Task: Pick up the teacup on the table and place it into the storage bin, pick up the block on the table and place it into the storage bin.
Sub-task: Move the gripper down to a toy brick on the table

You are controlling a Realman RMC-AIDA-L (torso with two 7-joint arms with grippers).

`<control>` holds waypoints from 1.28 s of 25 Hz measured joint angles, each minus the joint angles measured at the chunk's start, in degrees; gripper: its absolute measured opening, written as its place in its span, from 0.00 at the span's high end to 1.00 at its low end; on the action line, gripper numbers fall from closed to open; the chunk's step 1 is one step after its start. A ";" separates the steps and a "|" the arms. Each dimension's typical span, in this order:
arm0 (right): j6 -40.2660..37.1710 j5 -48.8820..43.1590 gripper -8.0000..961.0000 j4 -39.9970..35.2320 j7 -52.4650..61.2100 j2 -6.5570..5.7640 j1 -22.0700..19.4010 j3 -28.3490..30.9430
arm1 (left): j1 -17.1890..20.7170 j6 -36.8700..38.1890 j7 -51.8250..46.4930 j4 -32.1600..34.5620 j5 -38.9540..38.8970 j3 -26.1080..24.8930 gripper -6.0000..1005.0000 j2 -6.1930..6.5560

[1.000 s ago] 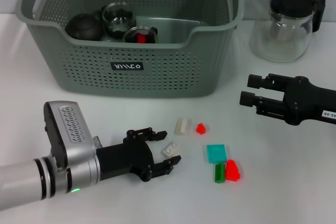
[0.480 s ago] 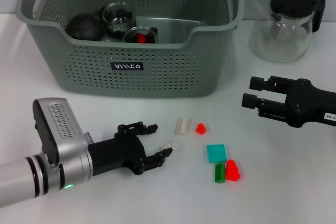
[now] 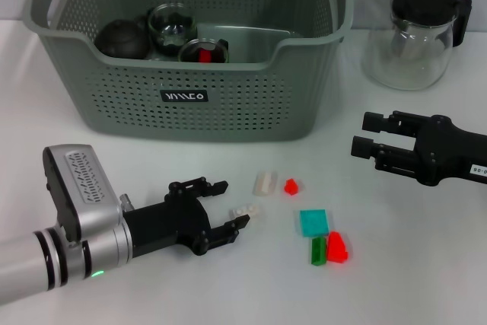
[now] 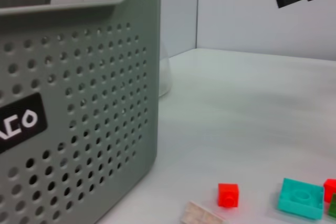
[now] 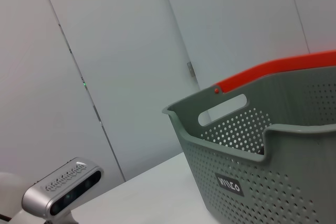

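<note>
At the near left of the white table (image 3: 114,165), I have the left gripper (image 3: 227,203) low over the surface, its black fingers (image 3: 199,187) spread apart with nothing between them. Just off its tips, at about three o'clock, lies a small white plastic block (image 3: 246,209), apart from the fingers. A second pale white block (image 3: 264,182) sits at about one o'clock from it, and a tiny red block (image 3: 291,186) is just beside that one. Further toward four o'clock I see a flat teal square block (image 3: 313,222), then a green block (image 3: 316,250) standing touching a larger red block (image 3: 336,246).

The big grey-green perforated plastic storage bin (image 3: 228,104) with orange clips at its handles stands at twelve o'clock from the blocks, black label facing me. Inside it I can see a dark round teapot-like vessel (image 3: 122,38), a clear glass teacup (image 3: 172,27) and another glass cup (image 3: 204,51) holding something red.

Over at three o'clock the right gripper (image 3: 364,133) hangs above the table, well apart from the blocks, its black fingers (image 3: 380,120) parted and empty. Behind it, at one o'clock, a clear glass jug with a black lid (image 3: 415,36) stands beside the bin.

From the left wrist, the bin wall fills the left side, with the red, teal and white blocks on the table in the foreground.
</note>
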 joint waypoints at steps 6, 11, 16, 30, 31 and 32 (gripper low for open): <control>0.00 0.03 0.33 0.00 0.00 0.00 0.01 0.00 | -0.28 -0.39 0.08 -0.56 0.36 0.33 0.35 -0.10; 0.00 0.03 0.33 0.00 -0.01 0.00 0.06 0.02 | -0.51 -0.94 0.02 -0.66 0.29 0.51 0.37 -0.13; 0.00 0.03 0.33 0.00 0.00 0.00 0.19 0.10 | -0.51 -1.07 0.09 -0.66 0.44 0.51 0.46 -0.12; 0.04 0.02 0.33 0.00 0.00 0.00 0.44 0.08 | -0.73 -2.11 0.10 -0.66 0.51 0.98 0.53 -0.12; 0.07 0.02 0.33 0.00 0.00 0.00 0.45 0.08 | -0.73 -2.11 0.11 -0.66 0.51 0.99 0.54 -0.12; 0.10 0.02 0.33 0.00 0.00 0.00 0.45 0.09 | -0.73 -2.11 0.10 -0.66 0.51 1.00 0.54 -0.12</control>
